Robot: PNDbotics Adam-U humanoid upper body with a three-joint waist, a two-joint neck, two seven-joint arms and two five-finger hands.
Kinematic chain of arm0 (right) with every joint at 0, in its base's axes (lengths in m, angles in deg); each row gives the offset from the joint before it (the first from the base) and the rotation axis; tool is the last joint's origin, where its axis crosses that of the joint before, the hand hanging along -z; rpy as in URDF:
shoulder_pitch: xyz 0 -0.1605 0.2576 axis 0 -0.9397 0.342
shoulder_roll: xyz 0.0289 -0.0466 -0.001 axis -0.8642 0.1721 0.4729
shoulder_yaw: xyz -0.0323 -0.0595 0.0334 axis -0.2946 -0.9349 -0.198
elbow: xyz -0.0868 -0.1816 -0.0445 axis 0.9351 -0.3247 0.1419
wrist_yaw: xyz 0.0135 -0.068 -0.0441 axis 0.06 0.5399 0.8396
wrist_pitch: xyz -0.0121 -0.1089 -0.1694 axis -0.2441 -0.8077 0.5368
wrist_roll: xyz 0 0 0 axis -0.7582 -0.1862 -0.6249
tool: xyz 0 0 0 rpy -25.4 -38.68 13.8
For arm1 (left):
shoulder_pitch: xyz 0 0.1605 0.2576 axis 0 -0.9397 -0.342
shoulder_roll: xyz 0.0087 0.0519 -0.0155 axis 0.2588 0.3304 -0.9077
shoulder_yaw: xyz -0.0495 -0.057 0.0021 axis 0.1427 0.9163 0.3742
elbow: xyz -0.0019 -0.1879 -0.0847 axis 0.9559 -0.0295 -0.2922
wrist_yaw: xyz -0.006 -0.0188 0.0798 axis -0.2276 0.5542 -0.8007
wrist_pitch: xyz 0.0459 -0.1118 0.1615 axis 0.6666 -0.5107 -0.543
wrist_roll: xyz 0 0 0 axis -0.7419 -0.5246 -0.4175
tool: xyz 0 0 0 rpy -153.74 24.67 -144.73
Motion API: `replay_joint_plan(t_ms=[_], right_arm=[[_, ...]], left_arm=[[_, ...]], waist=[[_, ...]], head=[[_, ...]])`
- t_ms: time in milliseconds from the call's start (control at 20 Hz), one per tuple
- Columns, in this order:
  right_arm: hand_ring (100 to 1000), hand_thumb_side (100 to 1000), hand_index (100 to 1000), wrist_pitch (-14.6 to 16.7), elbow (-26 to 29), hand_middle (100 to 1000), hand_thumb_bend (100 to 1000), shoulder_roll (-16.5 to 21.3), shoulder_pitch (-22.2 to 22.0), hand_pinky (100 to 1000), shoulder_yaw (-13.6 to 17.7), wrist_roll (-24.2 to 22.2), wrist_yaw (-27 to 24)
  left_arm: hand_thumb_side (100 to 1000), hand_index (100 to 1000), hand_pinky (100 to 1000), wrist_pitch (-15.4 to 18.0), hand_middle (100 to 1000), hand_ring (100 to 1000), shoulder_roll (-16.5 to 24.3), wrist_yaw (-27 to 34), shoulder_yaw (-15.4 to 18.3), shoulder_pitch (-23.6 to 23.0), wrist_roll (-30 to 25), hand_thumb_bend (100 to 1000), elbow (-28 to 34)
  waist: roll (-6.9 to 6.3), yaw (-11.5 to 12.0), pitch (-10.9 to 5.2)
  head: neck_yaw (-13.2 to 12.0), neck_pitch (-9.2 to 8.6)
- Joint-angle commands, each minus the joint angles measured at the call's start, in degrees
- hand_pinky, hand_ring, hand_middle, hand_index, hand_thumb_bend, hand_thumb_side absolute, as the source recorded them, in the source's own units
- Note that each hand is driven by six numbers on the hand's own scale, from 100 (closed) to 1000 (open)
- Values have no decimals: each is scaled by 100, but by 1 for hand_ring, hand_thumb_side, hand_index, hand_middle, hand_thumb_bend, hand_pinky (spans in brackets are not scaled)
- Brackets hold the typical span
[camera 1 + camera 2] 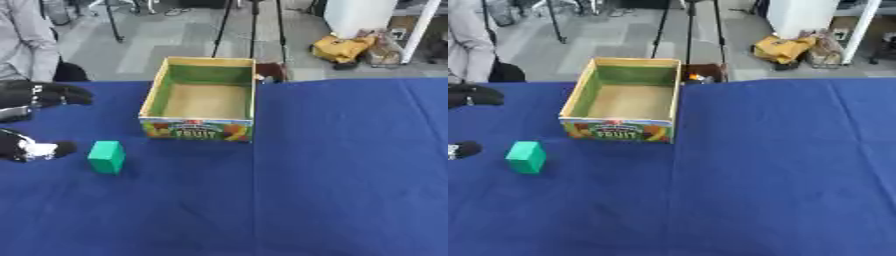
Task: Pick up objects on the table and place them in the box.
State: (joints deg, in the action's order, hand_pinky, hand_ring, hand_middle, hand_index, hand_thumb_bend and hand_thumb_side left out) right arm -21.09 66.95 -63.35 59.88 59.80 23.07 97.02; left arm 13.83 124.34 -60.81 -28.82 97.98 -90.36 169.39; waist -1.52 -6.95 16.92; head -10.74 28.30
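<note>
green block (106, 156) – beside robot hand (35, 107), box (203, 95)

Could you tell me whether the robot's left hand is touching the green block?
Apart. The left eye view shows blue cloth between the left hand and the green block.

- blue tablecloth (350, 175) over the whole table
- yellow bag (341, 48) on the grey floor out back
- white pillar (359, 15) right behind it
- black tripod legs (223, 30) beyond the table
</note>
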Motion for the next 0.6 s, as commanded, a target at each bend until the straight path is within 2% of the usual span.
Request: replay_joint_plan(t_ms=[50,200,350,600], right_arm=[[886,1000,843,5,116,574,100,106,58,834,-14,-36,-75],[886,1000,843,10,116,573,100,102,65,834,-21,-53,-90],[887,1000,842,13,116,571,100,102,70,835,-25,-68,-101],[886,1000,841,11,116,569,100,96,85,835,-29,-62,-118]], left_arm=[[934,1000,854,82,914,918,167,108,-59,232,-252,406,-300],[933,1000,854,159,916,920,99,88,-162,435,-555,439,-598],[935,1000,861,232,973,939,29,-34,-229,630,-794,469,-894],[938,1000,872,401,995,947,-92,-231,-316,906,-1052,477,-1300]], waist=[[-11,-14,-79],[-7,-37,-55],[-5,-58,-35],[-1,-98,-7]], head=[[-66,-94],[-104,-127],[-142,-152],[-185,-187]])
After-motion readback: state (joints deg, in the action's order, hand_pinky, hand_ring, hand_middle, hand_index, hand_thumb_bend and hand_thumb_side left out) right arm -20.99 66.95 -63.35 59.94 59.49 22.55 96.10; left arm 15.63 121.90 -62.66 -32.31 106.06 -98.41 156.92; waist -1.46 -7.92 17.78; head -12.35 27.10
